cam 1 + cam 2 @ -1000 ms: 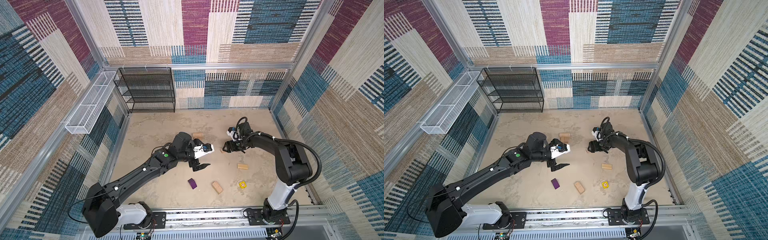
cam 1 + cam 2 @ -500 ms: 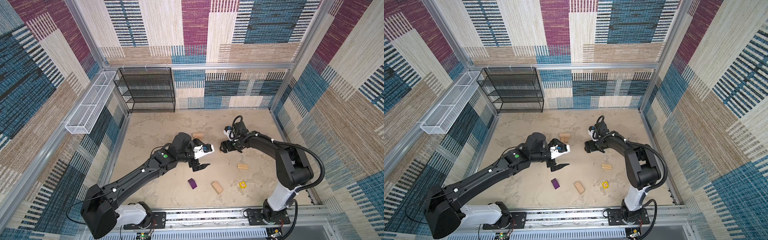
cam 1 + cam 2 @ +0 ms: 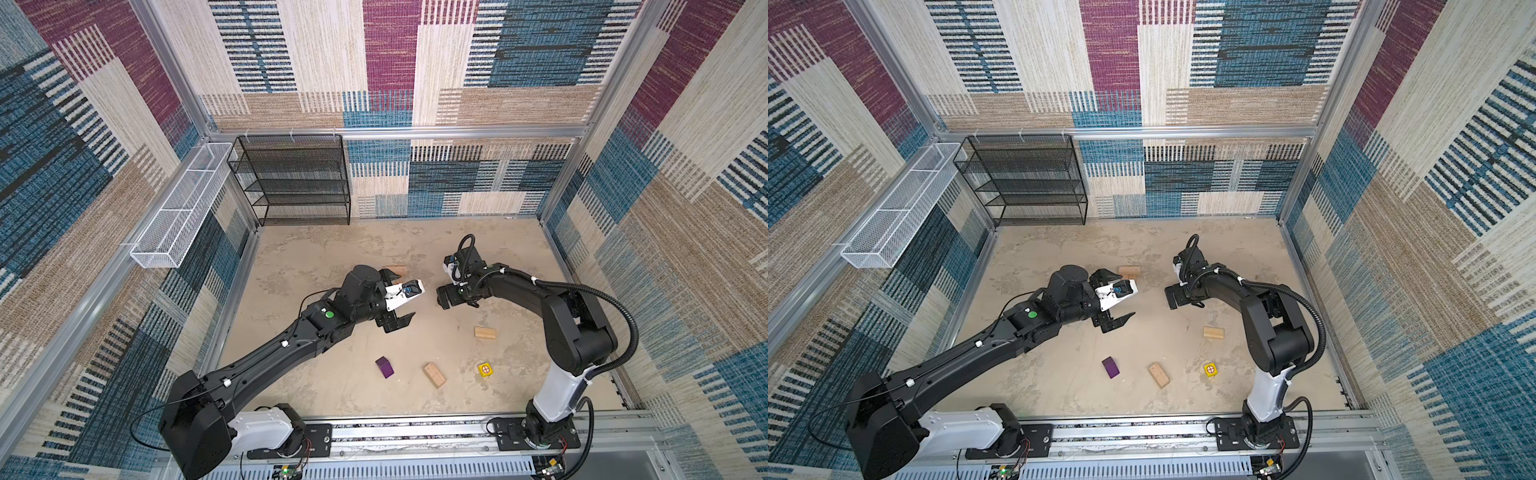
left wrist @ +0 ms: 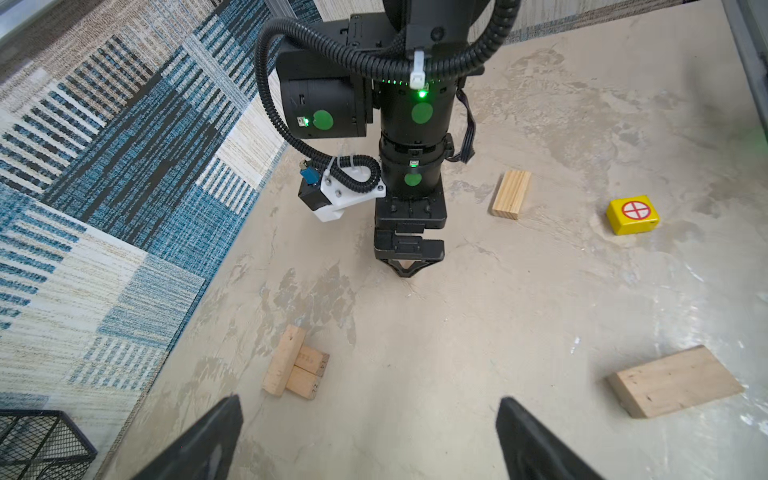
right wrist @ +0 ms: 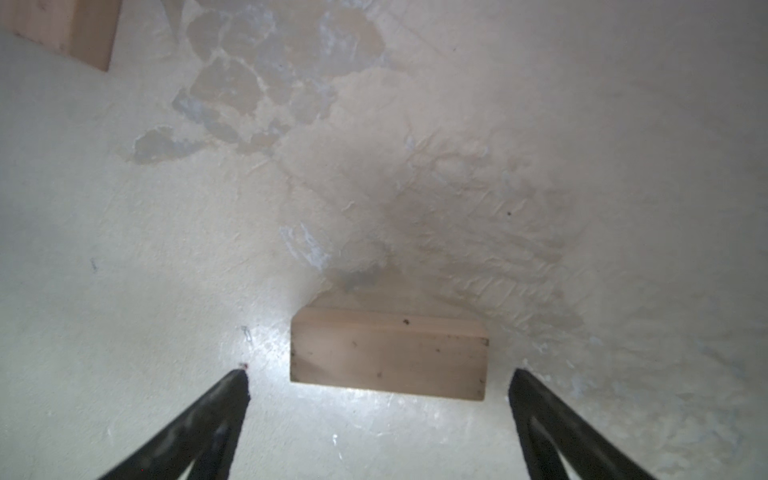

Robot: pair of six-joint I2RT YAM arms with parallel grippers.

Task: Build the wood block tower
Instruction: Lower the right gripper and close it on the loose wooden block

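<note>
L gripper (image 4: pixel 370 401) spread wide, empty, hovering mid-scene. R gripper (image 5: pixel 379 372) also wide apart; plain tan wooden brick (image 5: pixel 388 357) lies btwn its fingers w/ gaps both sides. Partial wood block tower (image 4: pixel 296 365), three tan bricks, sits far centre. Near right, loose: small tan brick (image 3: pixel 485 332), flat tan brick (image 3: pixel 434 375), yellow printed cube (image 3: pixel 485 369), purple block (image 3: pixel 385 367).

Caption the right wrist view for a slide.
Open right hand, fingers either side of a tan wooden brick lying on the floor, not touching it.
</note>
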